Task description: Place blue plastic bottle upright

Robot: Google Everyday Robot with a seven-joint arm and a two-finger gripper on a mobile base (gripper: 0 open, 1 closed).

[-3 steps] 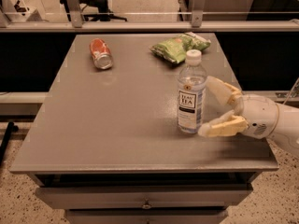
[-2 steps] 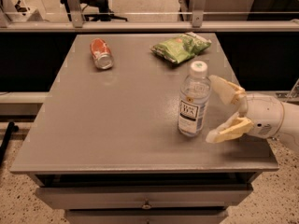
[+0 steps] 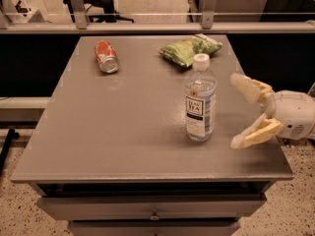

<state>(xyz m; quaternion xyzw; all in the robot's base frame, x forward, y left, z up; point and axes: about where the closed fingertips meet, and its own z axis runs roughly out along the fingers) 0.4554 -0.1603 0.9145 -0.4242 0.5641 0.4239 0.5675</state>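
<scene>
The blue plastic bottle stands upright on the grey table, right of centre, with its white cap on top and the dark "TEA" panel facing me. My gripper is just to the right of the bottle, near the table's right edge. Its two cream fingers are spread wide apart and hold nothing. There is a clear gap between the fingertips and the bottle.
A red-orange drink can lies on its side at the back left. A green snack bag lies at the back, just behind the bottle. The table has drawers below its front edge. A rail and chair stand behind the table.
My gripper has drawn back to the right, away from the bottle. The bottle stays standing in the same place.
</scene>
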